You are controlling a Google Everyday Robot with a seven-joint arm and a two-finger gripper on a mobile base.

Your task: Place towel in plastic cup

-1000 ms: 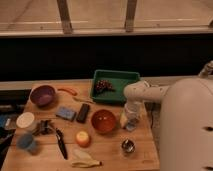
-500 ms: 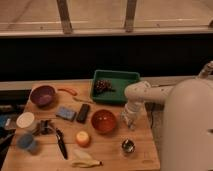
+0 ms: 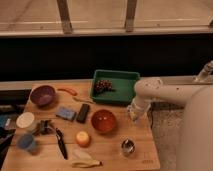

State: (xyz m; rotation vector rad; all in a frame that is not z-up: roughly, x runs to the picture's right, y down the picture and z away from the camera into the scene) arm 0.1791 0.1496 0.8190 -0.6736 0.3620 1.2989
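gripper [image 3: 134, 113] pinched shut on the towel [image 3: 131, 119] right of the red bowl [image 3: 104, 120]: lift high, clearing clutter, before crossing left to the plastic cup [image 3: 26, 142]

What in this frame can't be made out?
Camera view:
- Towel: indistinguishable under the shut gripper, which is low at the right edge of the table beside the red bowl.
- Whether anything is held: wrist blocks it.

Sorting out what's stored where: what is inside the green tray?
A dark bunch, likely grapes, lies in the green tray, near its left side; the rest shows bare. The arm covers its right edge. The gripper, shut, sits low, right of the red bowl.
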